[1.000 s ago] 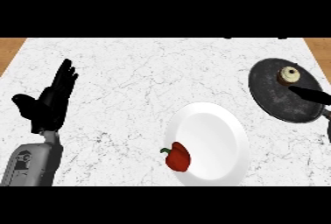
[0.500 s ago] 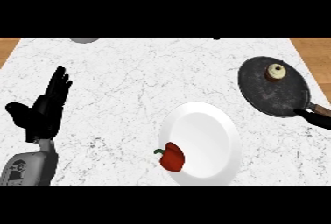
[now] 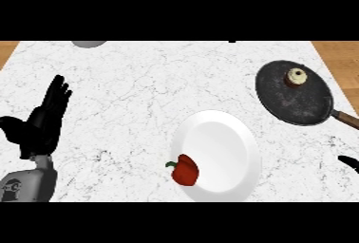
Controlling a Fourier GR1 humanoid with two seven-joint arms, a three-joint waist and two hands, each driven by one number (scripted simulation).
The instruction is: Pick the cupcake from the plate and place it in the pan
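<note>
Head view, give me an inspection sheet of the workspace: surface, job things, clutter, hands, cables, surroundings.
Surface: white marble counter, veined grey.
Job's things: cupcake sits upright inside the black pan, near its far rim; the pan's handle points toward the right edge. White plate lies at centre, with no cupcake on it.
Clutter: red bell pepper on the plate's near-left rim; a grey round object cut off at the counter's far edge, not identifiable.
Hands: left hand open and resting at the left, fingers up. Right hand shows only as a black tip at the right edge; pose cannot be told.
Cables: nothing seen.
Surroundings: wooden floor beyond the counter's far corners.
</note>
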